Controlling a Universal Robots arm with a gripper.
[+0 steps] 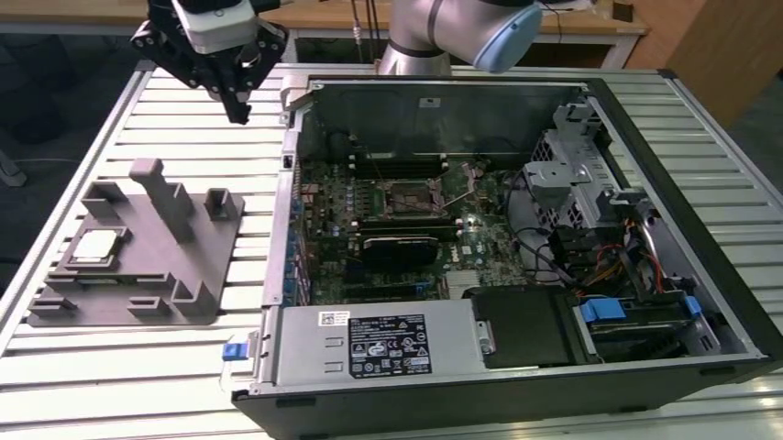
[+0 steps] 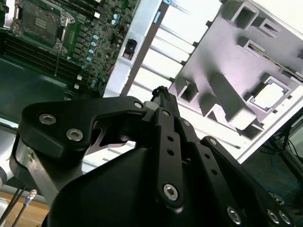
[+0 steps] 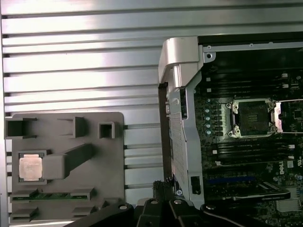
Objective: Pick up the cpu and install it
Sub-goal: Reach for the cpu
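one cpu (image 1: 95,246), one grey fixture plate (image 1: 215,249), one open computer case (image 1: 490,409).

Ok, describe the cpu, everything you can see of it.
The cpu is a small flat square chip with a shiny silver metal top and a thin pale rim. It lies flat, top up, seated in a square pocket of the grey fixture. The fixture sits toward the exterior view's left on the slatted table, outside the open computer case. Only the fixture touches the cpu. The gripper hangs apart from it near the case's corner, holding nothing.
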